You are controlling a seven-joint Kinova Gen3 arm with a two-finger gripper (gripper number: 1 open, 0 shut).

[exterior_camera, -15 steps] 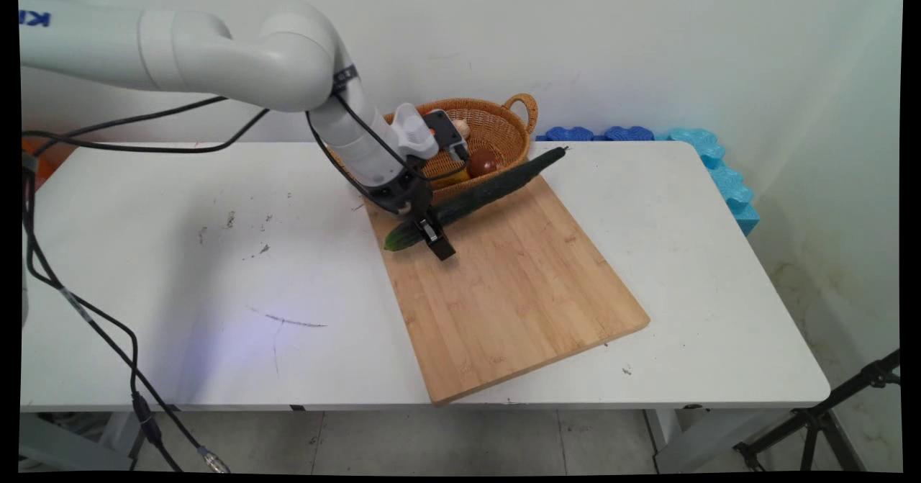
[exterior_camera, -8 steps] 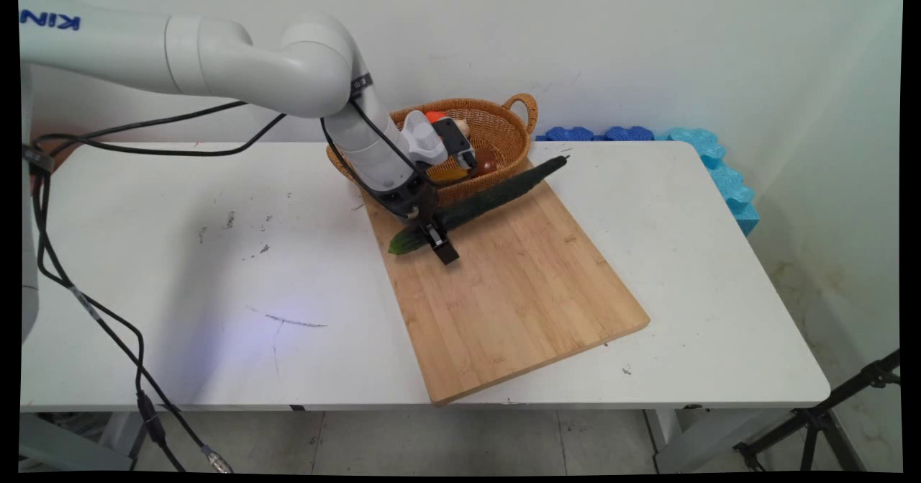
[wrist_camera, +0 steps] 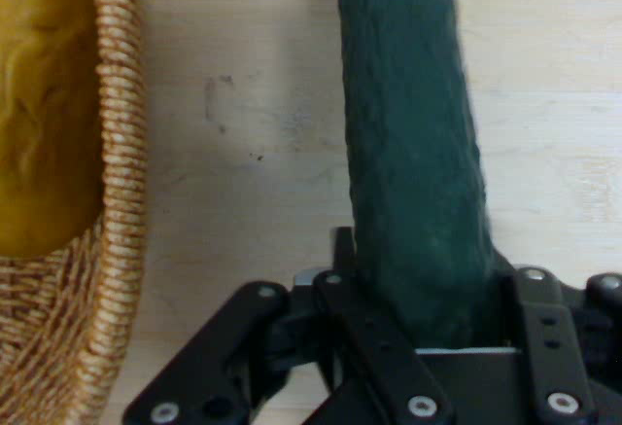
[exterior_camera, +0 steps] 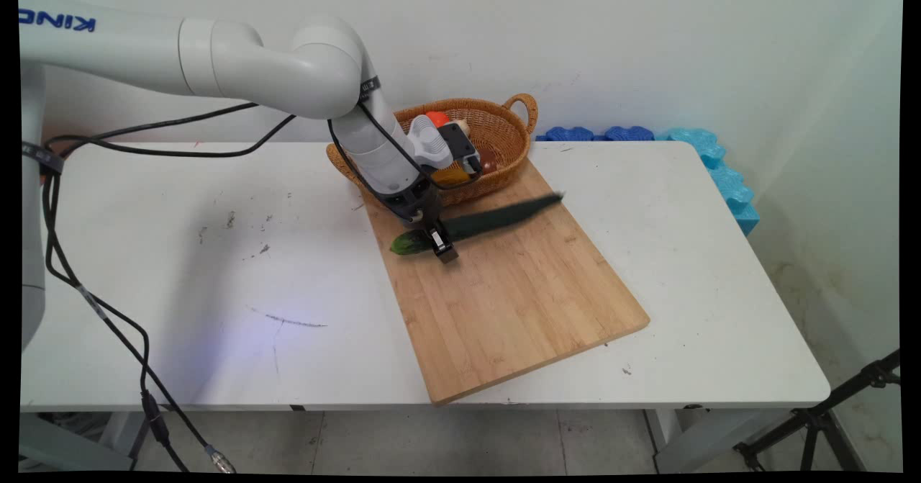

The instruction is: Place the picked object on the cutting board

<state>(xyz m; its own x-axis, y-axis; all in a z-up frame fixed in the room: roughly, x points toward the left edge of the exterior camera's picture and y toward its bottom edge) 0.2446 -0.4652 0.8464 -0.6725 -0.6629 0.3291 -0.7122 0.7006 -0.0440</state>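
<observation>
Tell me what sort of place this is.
Likely a robotics lab staged as a kitchen: a plain white table against a bare wall, a bamboo cutting board, and a woven wicker basket of produce beside a long dark green cucumber.

Gripper [exterior_camera: 436, 240] sits at upper left corner of the wooden board [exterior_camera: 518, 303], closed round a long cucumber [exterior_camera: 496, 217] that runs up-right across the board's top. Wicker basket [exterior_camera: 496, 145] stands just behind, its rim [wrist_camera: 121, 201] close beside the cucumber in the hand view: tight passage there. Lower and right parts of the board lie bare. White table [exterior_camera: 180, 267] at frame left is open, crossed only by hanging black cables [exterior_camera: 93, 310].
</observation>
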